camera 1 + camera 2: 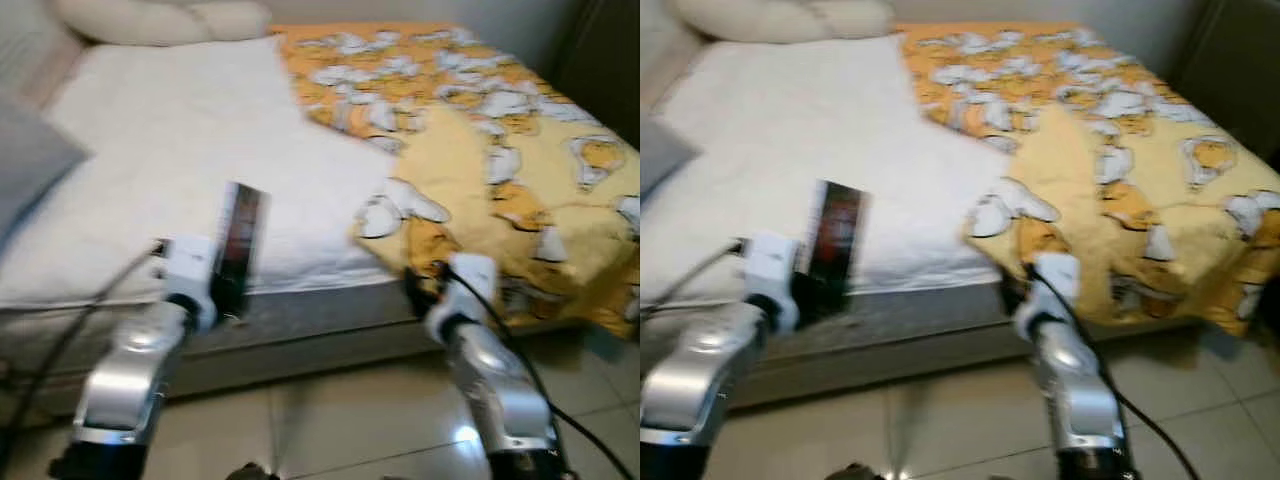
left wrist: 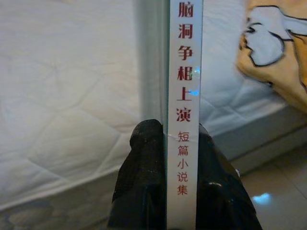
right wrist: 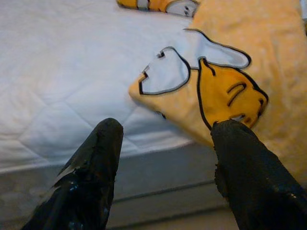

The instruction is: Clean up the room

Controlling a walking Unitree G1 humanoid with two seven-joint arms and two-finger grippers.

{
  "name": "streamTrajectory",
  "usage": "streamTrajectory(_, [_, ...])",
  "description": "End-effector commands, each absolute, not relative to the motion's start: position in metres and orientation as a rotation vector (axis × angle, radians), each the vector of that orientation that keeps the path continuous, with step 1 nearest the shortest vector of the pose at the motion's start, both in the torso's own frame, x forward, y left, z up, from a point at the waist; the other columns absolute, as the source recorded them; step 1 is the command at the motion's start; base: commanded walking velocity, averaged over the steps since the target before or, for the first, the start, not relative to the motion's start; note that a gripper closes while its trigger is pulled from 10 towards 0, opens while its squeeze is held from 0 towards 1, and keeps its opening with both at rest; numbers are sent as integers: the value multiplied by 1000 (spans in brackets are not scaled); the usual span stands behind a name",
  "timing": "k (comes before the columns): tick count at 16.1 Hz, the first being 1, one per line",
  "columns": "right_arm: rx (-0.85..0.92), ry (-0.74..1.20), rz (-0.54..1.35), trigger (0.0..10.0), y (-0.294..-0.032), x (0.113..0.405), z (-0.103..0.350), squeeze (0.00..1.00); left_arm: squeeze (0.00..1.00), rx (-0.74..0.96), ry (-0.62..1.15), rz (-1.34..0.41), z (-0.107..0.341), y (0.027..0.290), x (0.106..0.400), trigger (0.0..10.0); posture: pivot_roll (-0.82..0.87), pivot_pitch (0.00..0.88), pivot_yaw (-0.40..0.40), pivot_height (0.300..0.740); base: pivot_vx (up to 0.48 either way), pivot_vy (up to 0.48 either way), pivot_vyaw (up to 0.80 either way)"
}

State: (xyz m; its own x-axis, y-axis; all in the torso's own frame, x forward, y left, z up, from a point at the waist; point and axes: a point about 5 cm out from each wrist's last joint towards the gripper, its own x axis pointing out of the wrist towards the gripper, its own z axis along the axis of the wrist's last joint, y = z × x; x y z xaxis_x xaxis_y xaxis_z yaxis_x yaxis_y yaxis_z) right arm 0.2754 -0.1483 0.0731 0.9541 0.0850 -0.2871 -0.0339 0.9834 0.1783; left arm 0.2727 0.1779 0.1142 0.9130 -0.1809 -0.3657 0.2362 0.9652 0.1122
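Standing upright in left gripper (image 2: 168,158): book (image 1: 240,245)

Premises: a home bedroom. Evidence: a bed with white quilted mattress (image 1: 190,170), a yellow cartoon-print blanket (image 1: 500,150) spread over its right side, a cream pillow (image 1: 150,18) at its head, glossy tiled floor (image 1: 330,420).

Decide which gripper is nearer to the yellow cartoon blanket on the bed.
Right. The right gripper hangs open just before the yellow blanket at its folded corner on the bed's edge. The left gripper, shut on a book, sits further along by the white mattress.
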Motion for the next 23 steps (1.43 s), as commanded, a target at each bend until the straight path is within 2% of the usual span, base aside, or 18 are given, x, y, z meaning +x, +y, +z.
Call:
streamTrajectory(1, [179,279,74,10000,-143,280,79,0,0,171,312,-214,126,179,278,10000,-21,0,-27,740,0,375,0])
streamTrajectory(10, [177,265,75,10000,-141,284,83,0,0,171,301,-212,127,178,281,10000,-27,0,-16,740,0,373,0])
streamTrajectory(18, [171,236,125,10000,-135,290,89,0,0,125,197,-177,141,177,292,10000,-32,0,-9,740,0,0,0])
streamTrajectory(21, [127,220,147,10000,-132,293,92,0,0,126,199,-171,141,181,294,10000,-29,0,-10,740,274,0,0])
streamTrajectory(23, [117,224,157,10000,-131,293,92,0,0,128,196,-174,142,181,295,10000,-30,0,-9,740,322,0,800])
